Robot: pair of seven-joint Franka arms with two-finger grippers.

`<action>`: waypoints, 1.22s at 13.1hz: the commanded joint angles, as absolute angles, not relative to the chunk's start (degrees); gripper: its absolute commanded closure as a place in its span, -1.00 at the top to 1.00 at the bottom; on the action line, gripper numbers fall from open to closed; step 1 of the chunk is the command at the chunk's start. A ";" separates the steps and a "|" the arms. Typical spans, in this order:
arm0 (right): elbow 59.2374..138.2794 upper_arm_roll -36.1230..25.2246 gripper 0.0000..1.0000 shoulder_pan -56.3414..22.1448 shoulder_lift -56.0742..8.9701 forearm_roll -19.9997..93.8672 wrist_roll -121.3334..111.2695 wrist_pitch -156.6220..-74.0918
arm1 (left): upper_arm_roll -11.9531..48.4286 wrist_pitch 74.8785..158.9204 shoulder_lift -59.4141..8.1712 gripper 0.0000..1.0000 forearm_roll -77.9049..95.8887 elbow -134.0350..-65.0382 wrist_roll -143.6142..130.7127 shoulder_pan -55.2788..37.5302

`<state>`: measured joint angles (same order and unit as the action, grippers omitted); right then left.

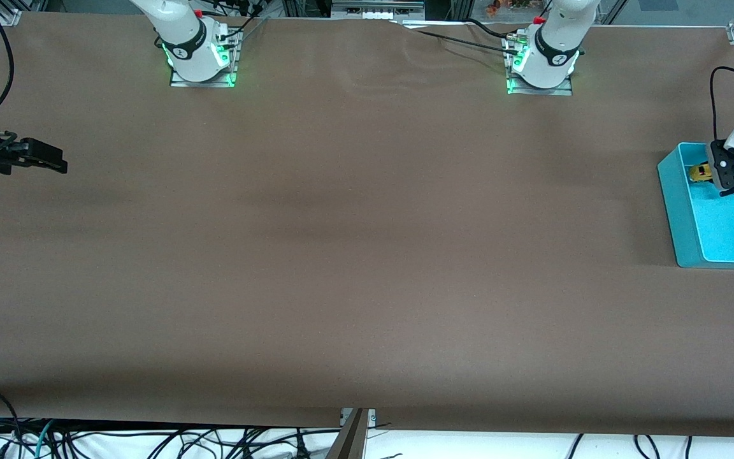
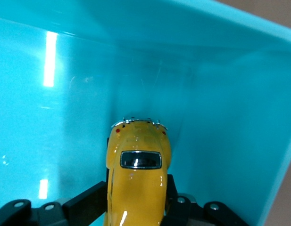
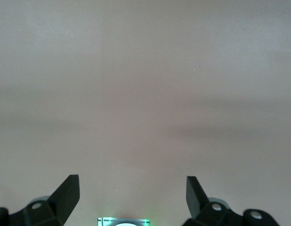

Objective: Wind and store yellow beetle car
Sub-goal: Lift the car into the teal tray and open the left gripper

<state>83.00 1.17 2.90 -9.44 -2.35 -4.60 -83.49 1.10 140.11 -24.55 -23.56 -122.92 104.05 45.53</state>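
Toy car going into the blue bin

From the front, the left gripper (image 1: 731,185) holds the yellow beetle car (image 1: 700,172) inside the teal bin (image 1: 685,220) at the left arm's end of the table; the right gripper (image 1: 39,156) waits over the table's other end. In the left wrist view, the fingers (image 2: 86,202) squeeze the car's sides, just above the bin floor. Best to lower it gently, then let go. In the right wrist view, the jaws are wide apart, holding nothing. No writing can be read.

Yellow beetle car (image 2: 138,179), turquoise bin (image 1: 685,210).
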 commanded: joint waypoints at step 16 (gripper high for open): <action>81.65 1.32 1.00 3.43 -9.93 -1.41 -5.01 -83.23 | 1.84 139.49 -22.51 0.97 -21.09 -121.55 106.79 46.67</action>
<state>83.00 1.17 2.90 -9.45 -2.35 -4.61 -83.50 1.17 140.61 -24.71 -22.37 -121.69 104.63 46.14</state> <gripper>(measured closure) 0.000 0.018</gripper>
